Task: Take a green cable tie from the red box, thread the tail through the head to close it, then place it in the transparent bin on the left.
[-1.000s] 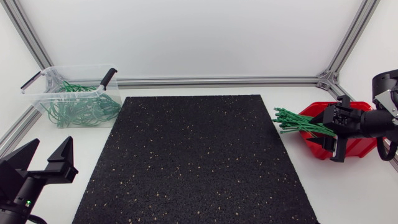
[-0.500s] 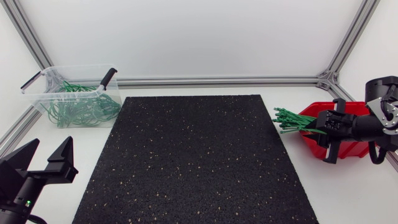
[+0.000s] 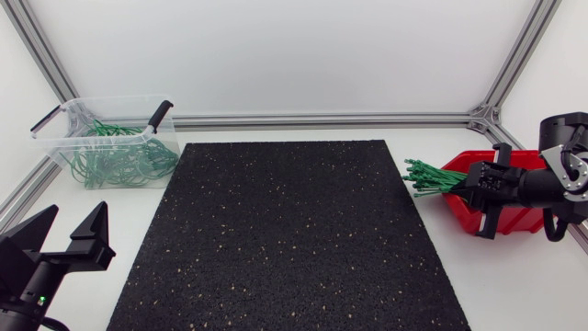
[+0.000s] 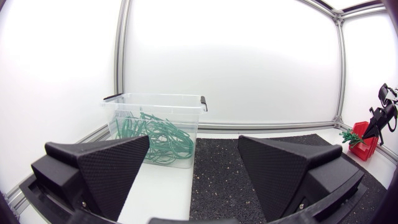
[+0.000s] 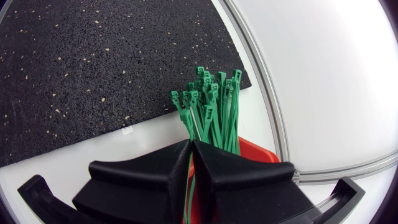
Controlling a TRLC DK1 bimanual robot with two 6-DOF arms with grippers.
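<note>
At the table's right edge, green cable ties (image 3: 430, 178) fan out of the red box (image 3: 524, 221) | right gripper (image 3: 476, 190) pinched together on one tie | left gripper (image 3: 64, 241) near left, spread wide, empty | transparent bin (image 3: 101, 101) far left, holding looped ties (image 3: 119, 161).

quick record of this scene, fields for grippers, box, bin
left gripper: open, beside the black mat
right gripper: shut on a green cable tie, over the red box
bundle: green ties poking out of the box toward the mat
transparent bin: table's left rear, looped ties inside
</note>
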